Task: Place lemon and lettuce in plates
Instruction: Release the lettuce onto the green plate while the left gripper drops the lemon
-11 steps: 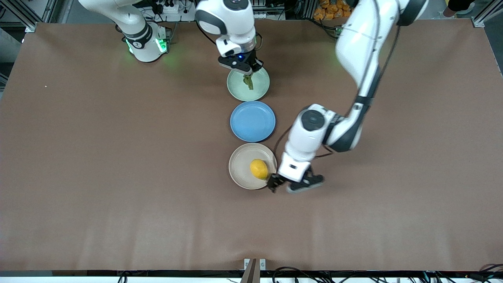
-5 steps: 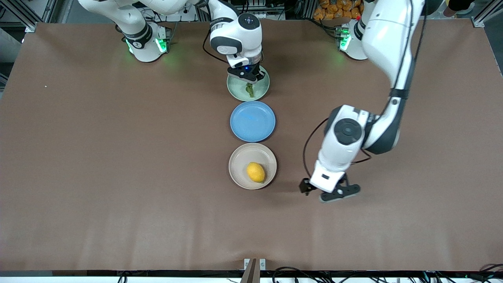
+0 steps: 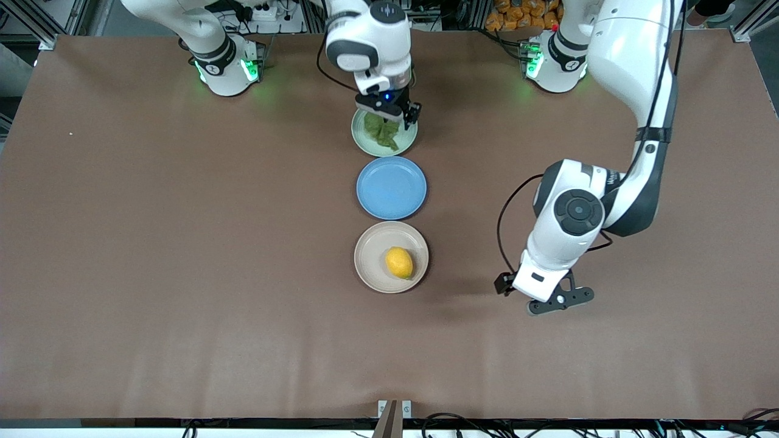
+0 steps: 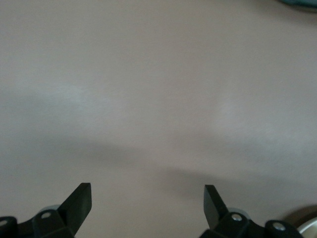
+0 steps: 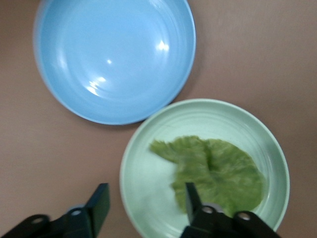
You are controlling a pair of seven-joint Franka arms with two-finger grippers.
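Note:
The lemon [image 3: 399, 263] lies in the cream white plate [image 3: 371, 258], the plate nearest the front camera. The lettuce [image 3: 381, 131] lies flat in the pale mint green plate [image 3: 408, 141], the one nearest the robots' bases; it also shows in the right wrist view [image 5: 218, 171] in that plate [image 5: 148, 173]. My right gripper [image 3: 398, 114] is open and empty over the mint plate; in the right wrist view [image 5: 146, 206] its fingers stand apart. My left gripper [image 3: 535, 298] is open and empty over bare table toward the left arm's end, apart from the cream plate; it also shows in the left wrist view [image 4: 147, 203].
A blue plate [image 3: 391, 187] lies empty between the two task plates; it also shows in the right wrist view [image 5: 114, 59]. The brown table [image 3: 182, 243] spreads wide on both sides of the row of plates.
The lettuce has dropped from the right gripper and now lies spread in the mint plate; the right gripper has opened. The left gripper has moved away from the lemon and cream plate toward the left arm's end.

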